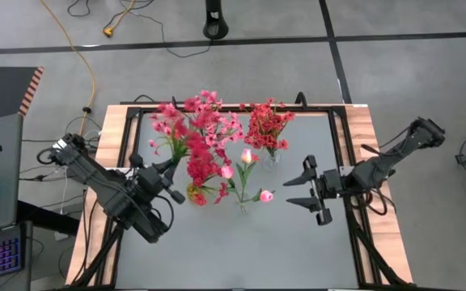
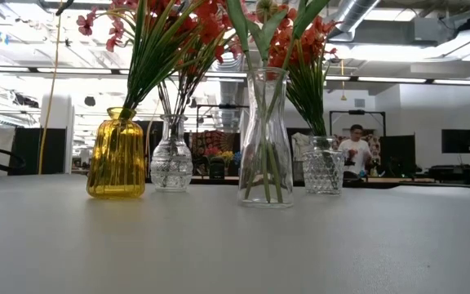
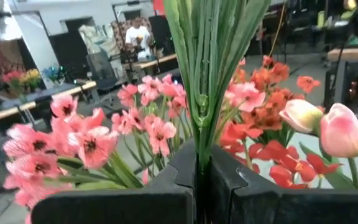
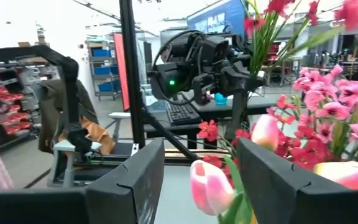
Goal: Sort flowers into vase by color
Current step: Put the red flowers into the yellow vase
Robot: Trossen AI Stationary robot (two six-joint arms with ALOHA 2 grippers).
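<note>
High: left gripper [image 1: 171,171] is clamped on a sprig's stems behind and left of the yellow vase [image 1: 196,195]; step is insertion, so next it needs to move over a vase, lower and let go. Right gripper [image 1: 307,191] waits part open, empty, near the tulip buds [image 1: 247,156].
Low: four vases, yellow vase [image 2: 117,153] leftmost.
Left wrist: green stems [image 3: 205,74] pinched tight, pink blossoms [image 3: 73,138] beside.

Looks like a big open robotics lab: exposed ceiling ducts [image 2: 357,12] overhead, cables [image 1: 87,73] trailing over the floor beside the table [image 1: 217,250] (taped lines too), more workbenches and a monitor [image 2: 460,140] beyond it.
</note>
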